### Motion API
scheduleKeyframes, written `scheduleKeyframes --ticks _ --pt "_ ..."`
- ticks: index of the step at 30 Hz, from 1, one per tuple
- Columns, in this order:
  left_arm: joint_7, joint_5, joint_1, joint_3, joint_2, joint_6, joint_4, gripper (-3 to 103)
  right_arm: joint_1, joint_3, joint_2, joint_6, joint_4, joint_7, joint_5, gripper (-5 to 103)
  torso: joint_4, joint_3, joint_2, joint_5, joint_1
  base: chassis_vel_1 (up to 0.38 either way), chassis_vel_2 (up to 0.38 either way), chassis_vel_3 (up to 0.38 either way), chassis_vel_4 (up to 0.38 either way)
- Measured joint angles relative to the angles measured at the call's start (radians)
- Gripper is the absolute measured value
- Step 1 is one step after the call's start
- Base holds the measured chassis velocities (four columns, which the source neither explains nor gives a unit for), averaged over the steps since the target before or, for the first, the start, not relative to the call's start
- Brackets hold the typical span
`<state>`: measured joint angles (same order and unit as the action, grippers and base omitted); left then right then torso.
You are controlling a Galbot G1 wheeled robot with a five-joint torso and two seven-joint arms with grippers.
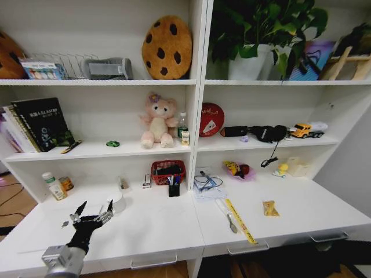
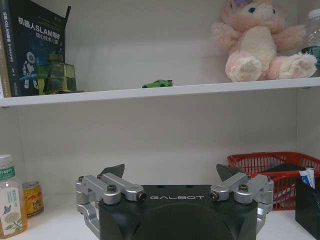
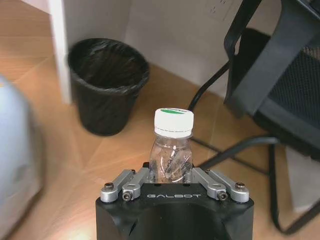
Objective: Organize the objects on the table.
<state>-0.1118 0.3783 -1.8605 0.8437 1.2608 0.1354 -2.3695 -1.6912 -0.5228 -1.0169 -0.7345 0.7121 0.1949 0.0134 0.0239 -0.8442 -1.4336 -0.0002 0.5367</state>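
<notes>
While left end effector (image 1: 93, 212) gapes, right end effector (image 3: 171, 172) clamps bottle (image 3: 172, 145).

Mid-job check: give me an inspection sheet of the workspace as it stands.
Surface: white desk, drawers shut.
Job's things: snack packet and yellow ruler on the desk's right; green toy car on the shelf.
Clutter: red basket, drink bottle, can.
Hands: left hand open, empty, over the desk's left; right hand shut on a clear bottle, over the floor.
Cables: black cord hanging off the shelf edge.
Surroundings: black bin, office chair.
</notes>
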Motion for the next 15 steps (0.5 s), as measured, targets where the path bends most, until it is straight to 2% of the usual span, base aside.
scheduleKeyframes --ticks 3,6,7,8,9,10,15 --pt "0.000 0.000 0.000 0.000 0.000 0.000 0.000 100 0.130 -0.004 -0.039 -0.034 -0.057 -0.013 -0.074 22 -0.0010 0.000 0.000 0.0010 0.000 0.000 0.000 0.000 0.000" --pt "0.000 0.000 0.000 0.000 0.000 0.000 0.000 100 0.213 -0.001 -0.079 -0.038 -0.062 -0.020 -0.111 22 -0.0016 0.000 0.000 -0.0012 0.000 0.000 0.000 0.000 0.000" --pt "0.000 0.000 0.000 0.000 0.000 0.000 0.000 100 0.273 0.006 -0.135 -0.050 -0.074 -0.037 -0.172 22 -0.0009 0.000 0.000 -0.0004 0.000 0.000 0.000 0.000 0.000" --pt "0.000 0.000 0.000 0.000 0.000 0.000 0.000 100 0.273 0.006 -0.135 -0.050 -0.074 -0.037 -0.172 22 -0.0009 0.000 0.000 -0.0004 0.000 0.000 0.000 0.000 0.000" --pt "0.000 0.000 0.000 0.000 0.000 0.000 0.000 100 0.307 0.008 -0.167 -0.056 -0.093 -0.043 -0.212 22 -0.0006 0.000 0.000 0.0014 0.000 0.000 0.000 0.000 0.000" --pt "0.000 0.000 0.000 0.000 0.000 0.000 0.000 100 0.367 0.009 -0.213 -0.063 -0.147 -0.056 -0.272 22 -0.0005 0.000 0.000 0.0004 0.000 0.000 0.000 0.000 0.000" --pt "0.000 0.000 0.000 0.000 0.000 0.000 0.000 100 0.447 0.033 -0.275 -0.045 -0.186 -0.059 -0.267 22 -0.0009 0.000 0.000 0.0002 0.000 0.000 0.000 0.000 0.000"
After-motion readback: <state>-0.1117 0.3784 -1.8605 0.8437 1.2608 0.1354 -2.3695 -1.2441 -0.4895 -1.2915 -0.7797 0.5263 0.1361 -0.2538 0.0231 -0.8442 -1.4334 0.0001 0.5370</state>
